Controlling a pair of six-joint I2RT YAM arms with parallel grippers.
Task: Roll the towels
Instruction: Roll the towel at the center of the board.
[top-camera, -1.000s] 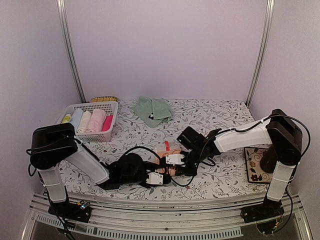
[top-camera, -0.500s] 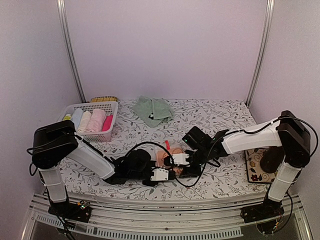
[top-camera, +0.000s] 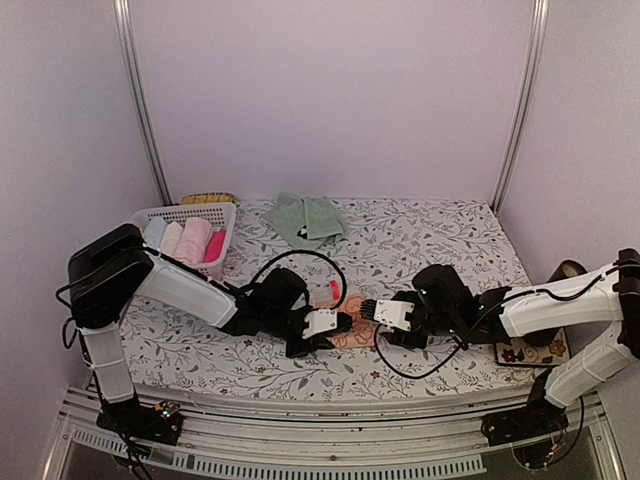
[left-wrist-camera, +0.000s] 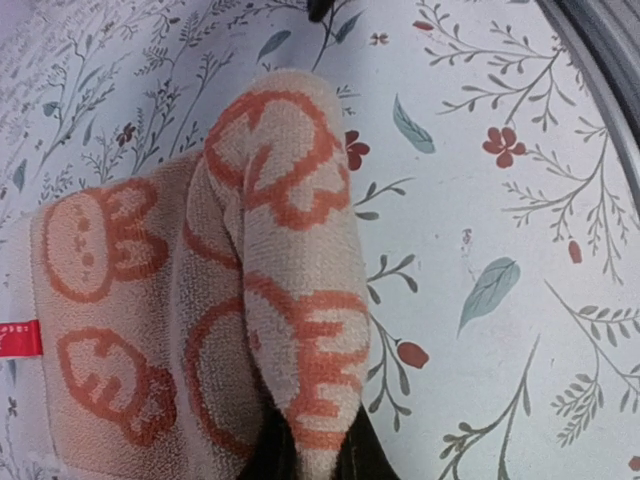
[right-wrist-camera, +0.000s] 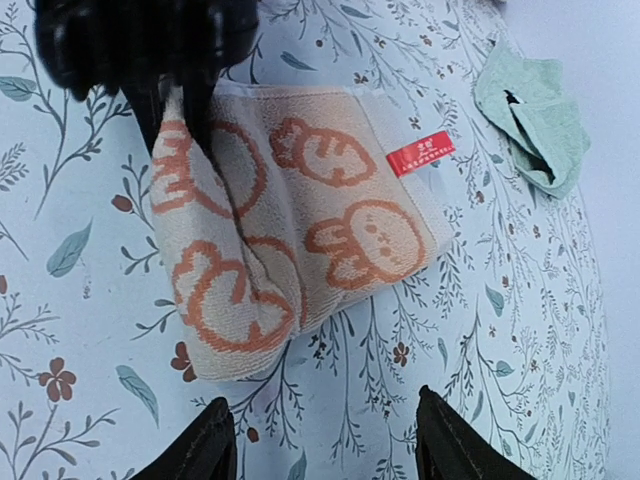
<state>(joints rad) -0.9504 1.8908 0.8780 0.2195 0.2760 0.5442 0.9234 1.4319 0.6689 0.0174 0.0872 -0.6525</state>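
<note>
The orange-salmon towel (top-camera: 352, 332) lies partly folded on the floral cloth near the front middle, with a red tag (right-wrist-camera: 420, 153) on its flat part. My left gripper (top-camera: 338, 323) is shut on a raised fold of this towel (left-wrist-camera: 270, 250), its dark fingers (left-wrist-camera: 365, 455) pinching the fold's end. My right gripper (right-wrist-camera: 325, 435) is open just right of the towel (right-wrist-camera: 290, 230), apart from it, with nothing between its fingers. The mint green towel (top-camera: 308, 220) lies crumpled at the back middle, also visible in the right wrist view (right-wrist-camera: 530, 110).
A white lattice basket (top-camera: 190, 212) with several rolled towels stands at the back left, a yellowish brush (top-camera: 208, 198) behind it. A dark floral mat (top-camera: 520, 340) lies at the right edge beside the right arm. Walls close in on three sides.
My left gripper has shut on the towel's fold. My right gripper has let go, opened, and drawn back to the right, off the towel.
</note>
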